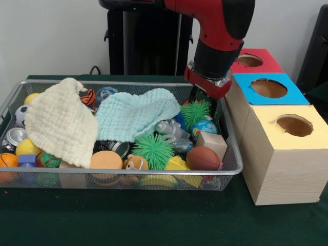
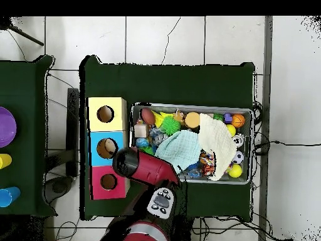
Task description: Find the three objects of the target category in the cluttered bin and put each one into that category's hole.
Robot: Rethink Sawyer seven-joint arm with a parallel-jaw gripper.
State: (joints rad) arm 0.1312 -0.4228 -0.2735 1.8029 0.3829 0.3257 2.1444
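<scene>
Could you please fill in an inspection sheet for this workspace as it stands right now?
Surface: table under dark green cloth.
Job's things: wire mesh bin full of toys; yellow box, blue box and red box, each with a round hole on top, in a row beside the bin.
Clutter: cream cloth and pale green cloth draped over balls; spiky green ball; small basketball; wooden block.
Gripper: arm's wrist above the bin's box-side end; fingers hidden.
Cables: black cables on the floor.
Surroundings: tiled floor; second table with coloured things.
</scene>
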